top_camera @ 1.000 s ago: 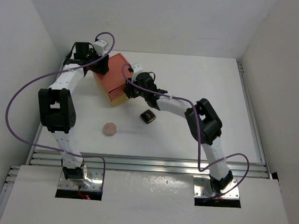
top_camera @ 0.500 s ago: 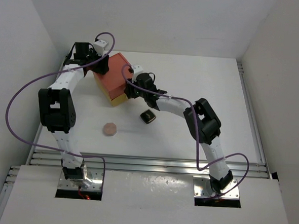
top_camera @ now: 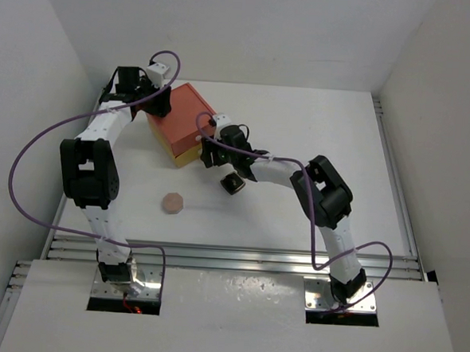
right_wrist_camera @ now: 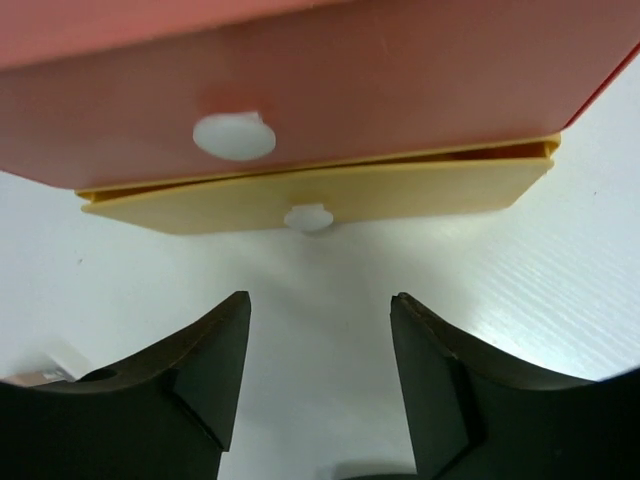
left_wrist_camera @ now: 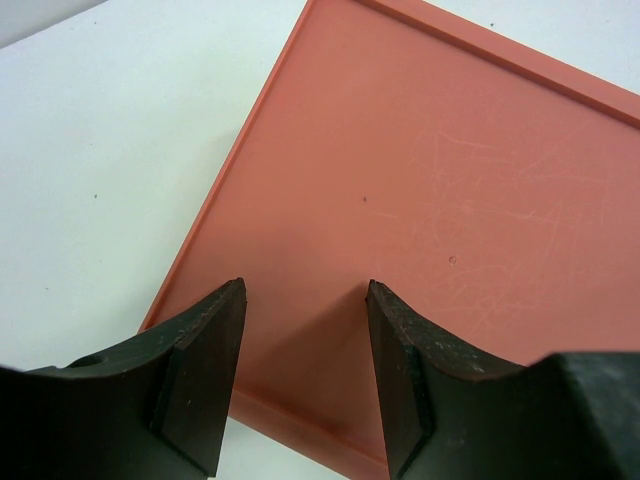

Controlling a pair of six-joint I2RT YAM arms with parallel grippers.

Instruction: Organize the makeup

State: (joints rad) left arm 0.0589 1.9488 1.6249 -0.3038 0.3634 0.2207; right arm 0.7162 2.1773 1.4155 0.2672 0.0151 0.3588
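The black square compact [top_camera: 232, 183] lies on the table just right of the drawer box. The pink round disc [top_camera: 172, 202] lies nearer the front, left of it. My right gripper [top_camera: 210, 150] is open and empty, a short way off the yellow drawer [top_camera: 190, 156], above the compact. In the right wrist view the gripper [right_wrist_camera: 320, 310] faces the yellow drawer front [right_wrist_camera: 320, 195], which is nearly shut, and its white knob [right_wrist_camera: 309, 217]. My left gripper [top_camera: 164, 101] is open and sits over the back left edge of the box top [left_wrist_camera: 420, 180]. The other makeup items are out of view.
The orange-red drawer box [top_camera: 182, 123] stands at the back left of the table [top_camera: 316, 149]. Its upper drawer front carries a second white knob [right_wrist_camera: 233, 135]. White walls close in the left, back and right sides.
My right gripper has drawn back a little from the yellow drawer front, toward the right and near side. The left arm, compact and disc have not moved.
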